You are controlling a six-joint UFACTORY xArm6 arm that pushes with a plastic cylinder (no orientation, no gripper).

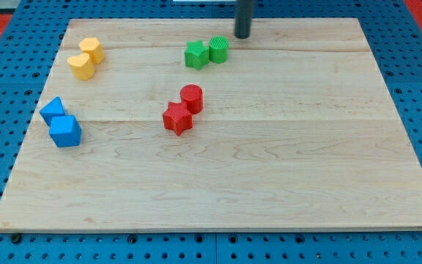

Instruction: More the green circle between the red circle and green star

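The green circle point(219, 49) sits near the view's top centre, touching the green star point(195, 55) on its left. The red circle point(192, 97) lies below them near the board's middle, touching the red star point(176, 119) at its lower left. My tip point(242, 35) is at the view's top, just up and to the right of the green circle, with a small gap between them.
Two yellow blocks point(86, 59) lie together at the upper left. Two blue blocks point(61, 122) lie together at the left. The wooden board point(269, 161) rests on a blue perforated table.
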